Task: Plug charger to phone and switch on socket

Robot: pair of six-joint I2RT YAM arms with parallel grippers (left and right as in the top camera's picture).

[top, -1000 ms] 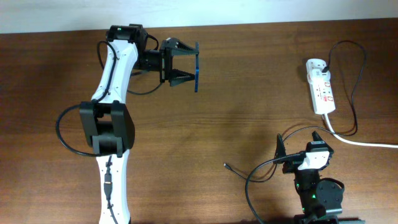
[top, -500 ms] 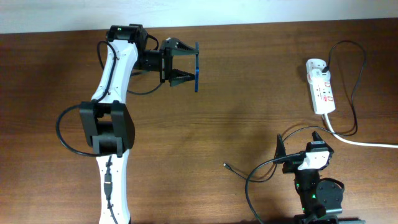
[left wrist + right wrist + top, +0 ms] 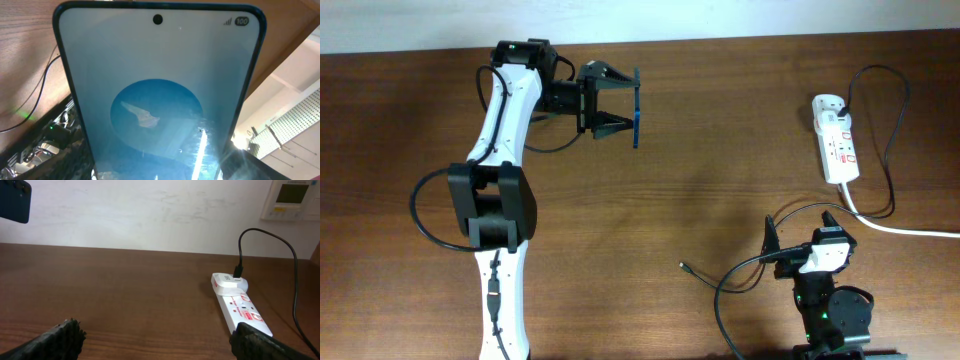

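Nearest you, the right tool [image 3: 802,228] sits low over the bench [image 3: 700,190], spread wide and empty. The charger [image 3: 683,267] tip lies loose on the bench to its left, likely your next pickup. Beyond, to the right, the socket [image 3: 837,140] lies flat. Farthest off, the left tool [image 3: 623,103] is clamped on the phone [image 3: 636,112], raised clear, probably to offer its port.

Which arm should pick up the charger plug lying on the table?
Right. The charger plug lies loose close beside the right claw, which is open and empty. The left claw is far off on the other side, shut on the phone, so it has no free grip.
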